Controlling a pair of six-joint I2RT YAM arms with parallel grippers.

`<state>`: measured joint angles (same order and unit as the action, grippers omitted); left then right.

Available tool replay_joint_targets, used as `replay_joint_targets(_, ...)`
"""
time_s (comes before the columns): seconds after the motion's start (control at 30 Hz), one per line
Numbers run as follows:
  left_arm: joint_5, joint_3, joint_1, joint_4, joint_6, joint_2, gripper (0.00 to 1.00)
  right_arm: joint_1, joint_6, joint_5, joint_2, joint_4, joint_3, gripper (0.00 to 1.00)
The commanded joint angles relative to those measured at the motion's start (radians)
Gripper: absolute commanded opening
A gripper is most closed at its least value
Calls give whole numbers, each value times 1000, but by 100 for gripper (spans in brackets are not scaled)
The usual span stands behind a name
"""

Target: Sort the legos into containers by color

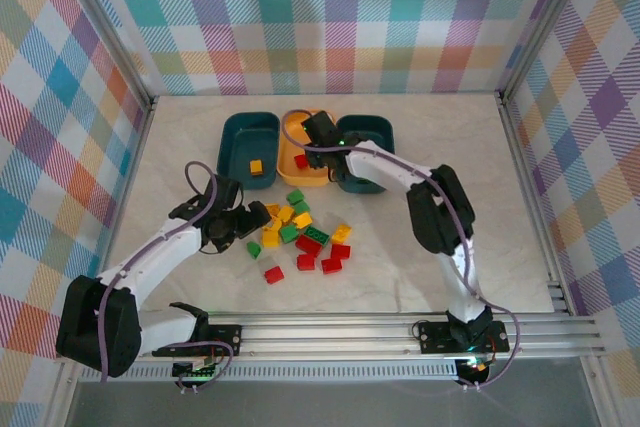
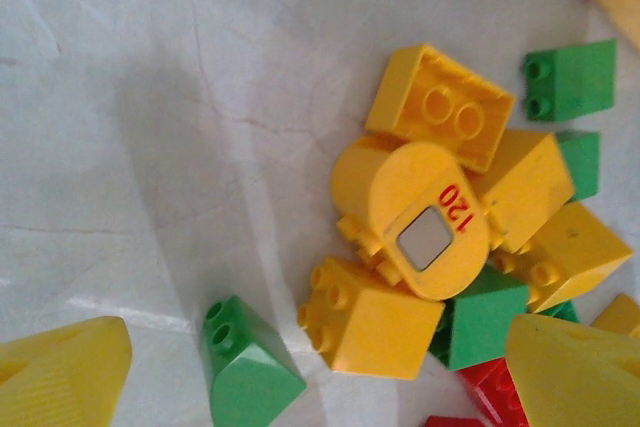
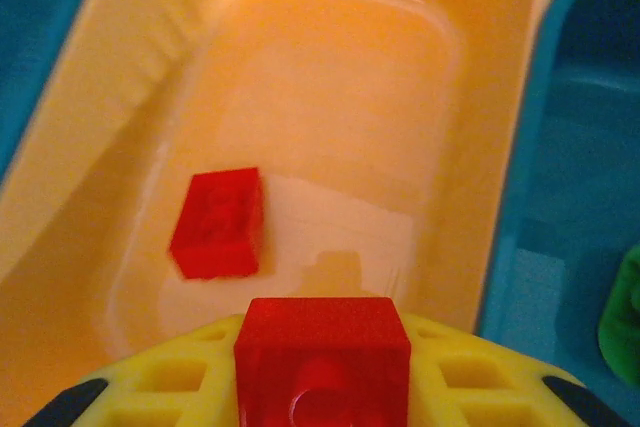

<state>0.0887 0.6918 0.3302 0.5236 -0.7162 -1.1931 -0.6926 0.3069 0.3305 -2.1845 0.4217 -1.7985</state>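
Legos (image 1: 300,232) lie in a loose heap of red, yellow and green at the middle of the table. Three bins stand in a row at twelve o'clock of it: a left teal bin (image 1: 238,139), an orange-yellow bin (image 1: 288,137) and a right teal bin (image 1: 378,132).

The right arm rises from its base at five o'clock, folds at the elbow and reaches toward eleven o'clock. The right gripper (image 1: 320,135) hangs over the orange-yellow bin, opening with a red brick (image 3: 322,347) between its yellow fingers (image 3: 470,347). A second red brick (image 3: 218,222) lies on that bin's floor. One yellow brick (image 1: 256,165) sits in the left teal bin, and a green piece (image 3: 622,317) shows in the right teal bin.

The left arm stretches low from seven o'clock. The left gripper (image 1: 252,225) stands at nine o'clock of the heap, spread wide and holding nothing. Beyond its fingertips (image 2: 60,377) lies a round yellow piece marked 120 (image 2: 420,212).

The tabletop (image 1: 450,197) is pale and marbled, walled by pastel plaid panels (image 1: 340,17), with a metal rail (image 1: 400,327) along the near edge.
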Motion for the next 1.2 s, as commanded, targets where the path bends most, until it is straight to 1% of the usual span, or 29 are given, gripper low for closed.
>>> replay_joint_targets(0.0,49,-44,-6,21,14,30,93,22,-73,-60,-74,93,-145,34)
replay_joint_targets(0.17,40,-36,-3,54,42,80,93,27,-114,-80,-172,189,-311,39)
replay_joint_targets(0.27,34,-21,-2,72,56,91,93,26,-117,-91,-187,217,-351,46)
replay_joint_targets(0.37,46,-10,-1,76,60,90,93,27,-112,-100,-170,214,-336,49)
replay_joint_targets(0.47,64,-2,1,72,60,89,93,27,-111,-97,-111,187,-277,51)
replay_joint_targets(0.57,62,23,31,81,82,83,91,27,-102,-84,16,118,-139,52)
replay_joint_targets(0.8,-86,140,172,167,144,-27,85,27,1,-38,401,-142,369,54)
replay_joint_targets(0.87,-121,164,198,178,151,-64,85,27,25,-3,486,-178,511,54)
replay_joint_targets(0.93,-148,190,219,192,158,-109,84,28,53,59,574,-197,647,54)
replay_joint_targets(1.03,-165,212,238,192,164,-155,83,28,59,78,676,-249,802,55)
replay_joint_targets(1.17,-222,230,240,156,164,-193,82,30,23,125,717,-299,891,56)
